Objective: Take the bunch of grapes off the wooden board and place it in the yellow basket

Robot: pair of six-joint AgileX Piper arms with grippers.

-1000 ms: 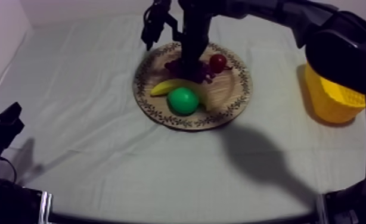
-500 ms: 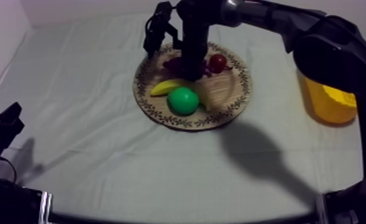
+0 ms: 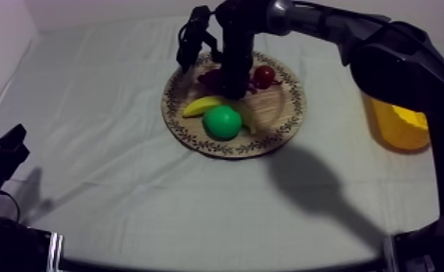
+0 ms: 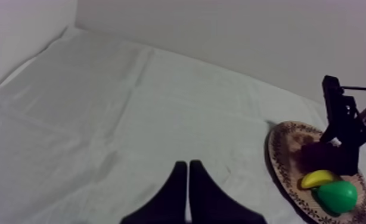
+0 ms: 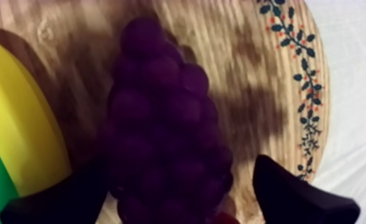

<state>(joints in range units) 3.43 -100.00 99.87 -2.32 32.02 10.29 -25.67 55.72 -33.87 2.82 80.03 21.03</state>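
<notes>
The right gripper (image 5: 179,173) hung low over the wooden board (image 5: 269,71), fingers spread to either side of the bunch of grapes (image 5: 161,119). One finger was plainly clear of it; the other's contact was hard to judge. The grapes lay on the board beside the banana (image 5: 18,119). From above, the arm hid most of the bunch and part of the yellow basket (image 3: 398,126). The left gripper (image 4: 187,179) rested with fingers together, holding nothing.
</notes>
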